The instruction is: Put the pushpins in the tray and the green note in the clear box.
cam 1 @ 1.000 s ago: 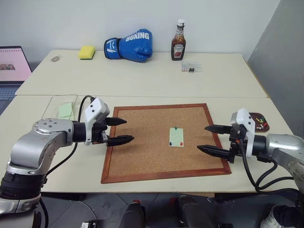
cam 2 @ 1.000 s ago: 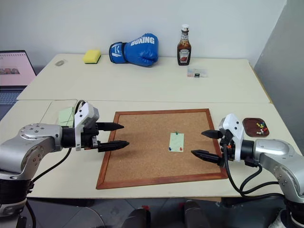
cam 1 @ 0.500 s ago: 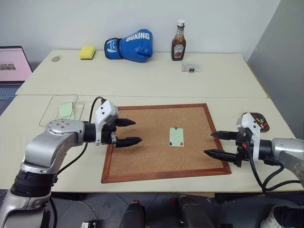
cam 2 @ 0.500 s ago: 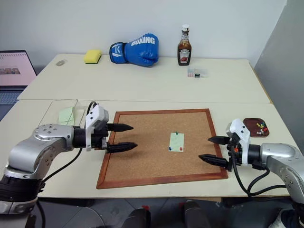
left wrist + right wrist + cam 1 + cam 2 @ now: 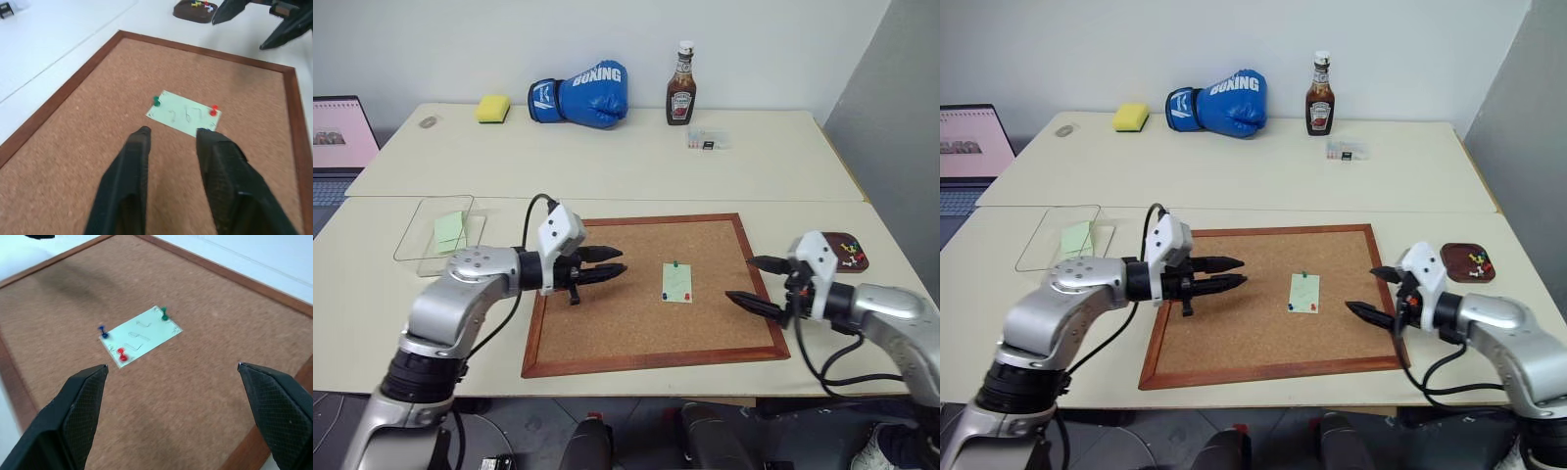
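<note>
The green note (image 5: 676,282) lies pinned on the cork board (image 5: 607,333); its blue pushpin (image 5: 103,330) is partly hidden behind a finger in the left wrist view; the pins in the tray (image 5: 855,253) are too small to count; the clear box (image 5: 416,240) holds another pale note; the left hand (image 5: 612,266) hovers nearly closed, empty; the right hand (image 5: 752,281) hovers wide open, empty.

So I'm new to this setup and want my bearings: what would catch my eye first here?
A pale green paper note is pinned by green, red and blue pushpins to the middle of the big wood-framed cork board. The robot's two black-fingered hands, left hand and right hand, face it from either side. At the back stands a blue boxing glove.
</note>
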Robot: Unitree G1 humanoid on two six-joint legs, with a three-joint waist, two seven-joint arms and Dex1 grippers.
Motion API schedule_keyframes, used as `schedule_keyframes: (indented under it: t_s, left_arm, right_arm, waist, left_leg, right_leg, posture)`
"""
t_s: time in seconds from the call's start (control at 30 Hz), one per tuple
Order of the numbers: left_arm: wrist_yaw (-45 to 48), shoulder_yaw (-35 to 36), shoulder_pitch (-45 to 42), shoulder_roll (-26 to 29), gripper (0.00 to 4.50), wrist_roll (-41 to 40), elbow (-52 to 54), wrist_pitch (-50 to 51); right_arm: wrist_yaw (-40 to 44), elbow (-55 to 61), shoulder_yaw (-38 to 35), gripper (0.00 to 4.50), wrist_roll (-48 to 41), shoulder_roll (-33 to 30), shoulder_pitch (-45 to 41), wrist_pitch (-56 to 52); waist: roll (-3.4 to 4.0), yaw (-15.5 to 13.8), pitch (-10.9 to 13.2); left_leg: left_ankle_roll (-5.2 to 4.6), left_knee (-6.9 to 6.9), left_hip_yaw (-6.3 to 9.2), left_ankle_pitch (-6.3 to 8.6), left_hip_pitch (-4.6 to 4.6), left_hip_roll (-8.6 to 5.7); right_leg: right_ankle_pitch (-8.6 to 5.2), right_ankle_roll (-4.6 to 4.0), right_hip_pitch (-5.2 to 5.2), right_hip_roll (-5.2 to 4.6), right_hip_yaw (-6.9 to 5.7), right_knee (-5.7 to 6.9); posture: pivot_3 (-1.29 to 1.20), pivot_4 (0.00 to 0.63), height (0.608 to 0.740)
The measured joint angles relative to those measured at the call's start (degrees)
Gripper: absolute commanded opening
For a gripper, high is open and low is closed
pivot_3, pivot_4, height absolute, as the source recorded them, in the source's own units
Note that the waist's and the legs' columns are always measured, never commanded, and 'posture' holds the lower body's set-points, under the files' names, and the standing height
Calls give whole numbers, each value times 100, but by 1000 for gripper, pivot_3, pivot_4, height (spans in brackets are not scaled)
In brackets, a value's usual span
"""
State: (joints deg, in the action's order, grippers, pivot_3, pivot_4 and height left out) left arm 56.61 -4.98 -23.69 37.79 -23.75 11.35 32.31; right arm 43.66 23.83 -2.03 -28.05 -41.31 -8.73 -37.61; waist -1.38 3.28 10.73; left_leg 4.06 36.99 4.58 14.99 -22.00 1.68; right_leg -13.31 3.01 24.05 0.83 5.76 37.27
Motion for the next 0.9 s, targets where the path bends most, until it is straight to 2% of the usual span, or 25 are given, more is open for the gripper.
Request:
schedule_keyframes:
  t_s: [0.1, 0.13, 0.23, 0.5, 0.63, 0.73, 0.87, 0.9]
  left_arm:
    - [-267, -225, 171, -316, 148, 413, -348, -473]
    - [-340, -283, 221, -422, 60, 507, -432, -582]
    - [-535, -534, 328, -766, 60, 781, -765, -875]
    - [-726, -791, 208, -1042, 60, 1281, -1427, -1306]
    - [-747, -894, 151, -1095, 60, 1485, -1537, -1408]
    - [-785, -911, 146, -1115, 60, 1552, -1581, -1413]
    - [-730, -906, 124, -1078, 60, 1561, -1586, -1400]
    - [-702, -906, 122, -1065, 23, 1560, -1572, -1395]
  right_arm:
    - [-321, -197, 275, 4500, 303, 468, -202, 205]
    - [-402, -247, 351, 4500, 390, 587, -268, 250]
    - [-593, -520, 562, 4500, 663, 884, -435, 471]
    - [-731, -1191, 843, 4500, 1107, 1301, -715, 774]
    - [-745, -1516, 1020, 4500, 1240, 1514, -938, 876]
    - [-742, -1763, 1135, 4500, 1355, 1672, -1128, 968]
    - [-738, -2232, 1248, 4500, 1502, 1898, -1443, 1130]
    - [-737, -2306, 1260, 4321, 1535, 1931, -1479, 1171]
  waist:
    - [2, 4, -1]
    - [2, 3, -1]
    - [1, -8, -1]
    - [7, -39, -6]
    - [9, -51, -9]
    - [8, -47, -9]
    - [9, -28, -10]
    - [9, -28, -10]
  left_leg:
    - [0, 1, 0, -1, 2, 0]
    - [0, 2, 0, -1, 4, 0]
    - [0, 6, 1, -1, 1, -1]
    - [0, 9, 1, -1, 13, -6]
    - [-1, 17, 2, -2, 57, -7]
    - [-1, 13, 0, -2, 106, -7]
    - [-3, 11, 0, -3, 108, -6]
    - [-3, 9, 0, -3, 108, -6]
  right_leg:
    - [1, 0, 1, 0, 2, 4]
    - [1, -1, -2, 0, 1, 6]
    - [1, -1, 0, 0, 1, 10]
    - [0, -1, -4, -1, 2, 33]
    - [-2, -3, -46, -1, 3, 38]
    - [-22, -35, -89, -1, 7, 37]
    - [-22, -35, -89, 0, 7, 39]
    - [-22, -35, -89, 0, 7, 39]
  posture:
    - [0, 150, 740]
    - [0, 150, 740]
    - [0, 150, 740]
    - [0, 150, 740]
    - [0, 150, 740]
    - [0, 150, 740]
    - [0, 150, 740]
    - [0, 150, 740]
